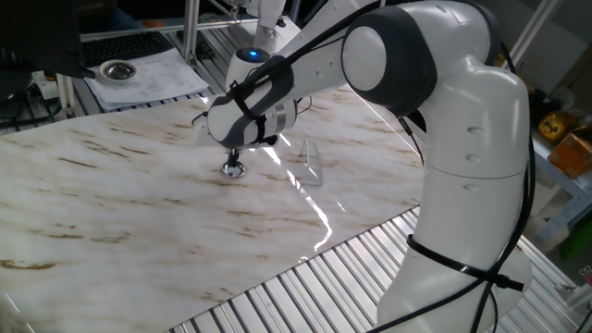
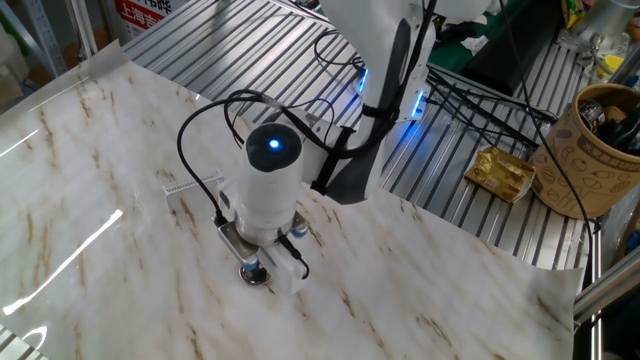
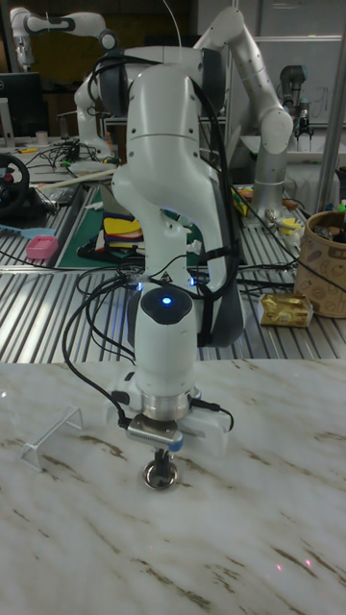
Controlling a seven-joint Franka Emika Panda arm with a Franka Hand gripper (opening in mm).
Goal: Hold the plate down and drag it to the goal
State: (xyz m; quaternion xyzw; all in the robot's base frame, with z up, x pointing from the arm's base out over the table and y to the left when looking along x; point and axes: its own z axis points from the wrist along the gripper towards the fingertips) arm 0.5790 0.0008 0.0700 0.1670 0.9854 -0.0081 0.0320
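The plate (image 1: 234,170) is a tiny shiny silver disc on the marble tabletop, also visible in the other fixed view (image 2: 256,276) and the tall view (image 3: 159,477). My gripper (image 1: 234,161) points straight down onto it, fingers shut together, their tips resting in the plate's centre (image 3: 160,462). The fingers press on it and do not clasp it. The goal (image 1: 312,165) is a clear upright marker with pale edges, a short way right of the plate in this view. In the tall view the goal (image 3: 53,434) stands to the left of the gripper.
A larger round metal dish (image 1: 117,69) lies on papers at the far left. A white glare streak (image 1: 314,211) runs across the marble near the goal. Ribbed metal table (image 1: 305,287) borders the marble. A brown cup (image 2: 600,150) and a gold packet (image 2: 503,172) sit off to the right.
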